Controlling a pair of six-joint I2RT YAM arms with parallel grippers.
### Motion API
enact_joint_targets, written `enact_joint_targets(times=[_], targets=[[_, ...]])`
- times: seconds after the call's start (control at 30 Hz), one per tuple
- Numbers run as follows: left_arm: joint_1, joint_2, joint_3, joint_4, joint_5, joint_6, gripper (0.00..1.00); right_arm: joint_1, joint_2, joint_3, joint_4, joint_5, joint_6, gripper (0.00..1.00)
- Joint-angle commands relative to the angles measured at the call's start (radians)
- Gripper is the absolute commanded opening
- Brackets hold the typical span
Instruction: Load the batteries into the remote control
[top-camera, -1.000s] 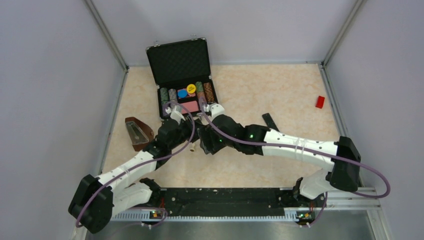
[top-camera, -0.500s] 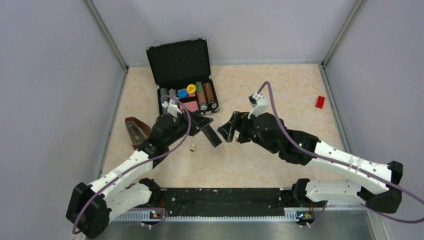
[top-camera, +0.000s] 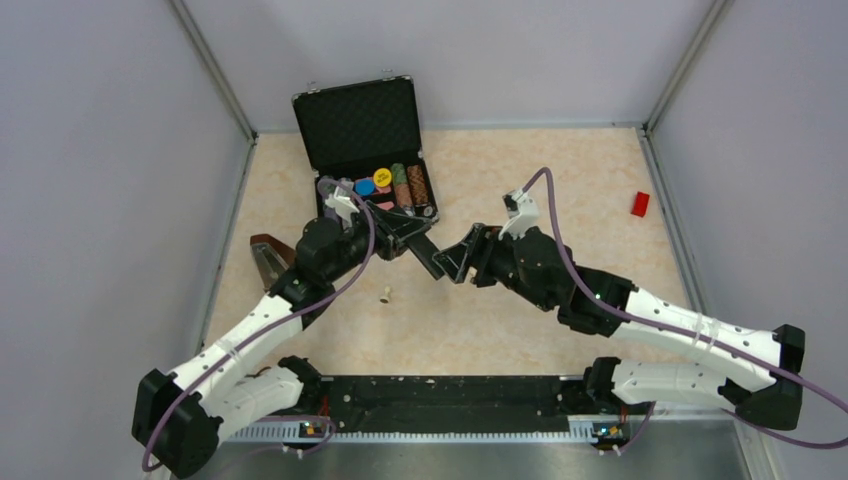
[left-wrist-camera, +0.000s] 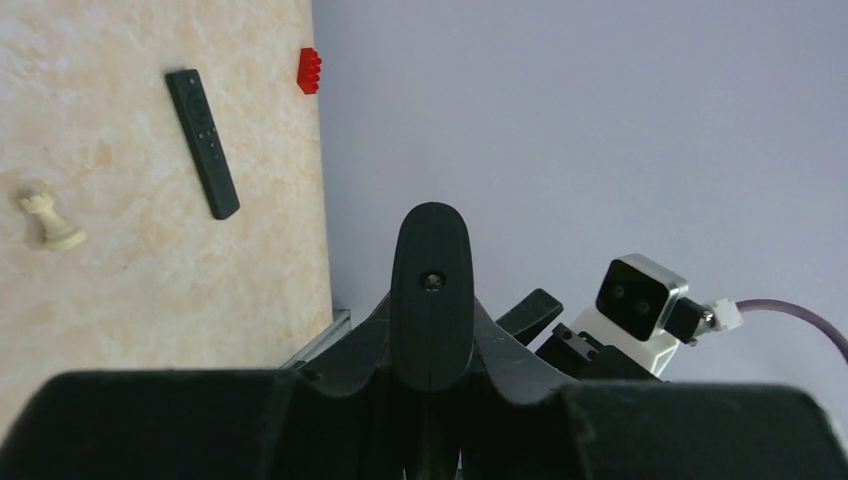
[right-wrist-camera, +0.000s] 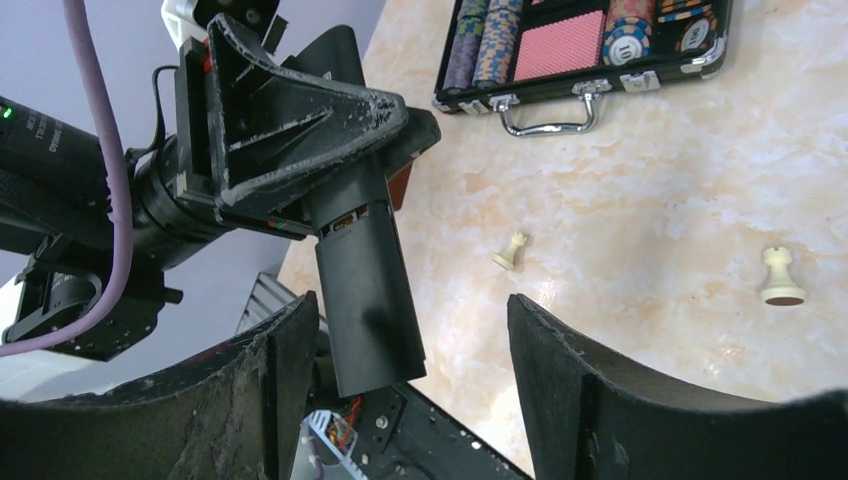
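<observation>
Grey walls close in a pale marbled surface (top-camera: 560, 170). From above, an open black case (top-camera: 360, 120) of poker chips sits at the far edge toward the left corner. A brown object (top-camera: 270, 262) lies by the left edge, a red brick (top-camera: 640, 204) by the right edge, and a cream chess piece (top-camera: 385, 295) lies left of centre. Above the middle of the surface, the left tool (top-camera: 408, 245) is clamped on a plain black bar (top-camera: 428, 262). The right tool (top-camera: 452, 262) faces it just beside the bar's free end. The left wrist camera sees the bar end-on, rising from between its closed fingers. Beyond it the remote control (left-wrist-camera: 202, 142) lies flat on the surface with its buttons up, near the red brick and the right edge. A cream rook (left-wrist-camera: 45, 220) lies apart from the remote control. In the right wrist view the right tool's fingers (right-wrist-camera: 285, 400) are spread wide and hold nothing. The bar's free end hangs between them, close against one finger, though I cannot tell if they touch. The chip case lies behind, and two cream pieces lie on the surface.
</observation>
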Motion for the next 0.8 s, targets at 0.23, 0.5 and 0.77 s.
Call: enact_joint_targets(times=[0.23,0.5,0.77], targets=[[-0.006,-0.043,0.061,0.045,0.008,-0.145,0.0,-0.008,-0.004,-0.035,0.135,-0.061,-0.03,0.67],[-0.008,-0.028,0.061,0.106,0.035,-0.248,0.0,-0.008,0.012,-0.074,0.226,-0.031,-0.023,0.66],[-0.007,-0.054,0.057,0.123,0.039,-0.31,0.0,-0.007,0.059,-0.079,0.314,-0.008,-0.014,0.57]])
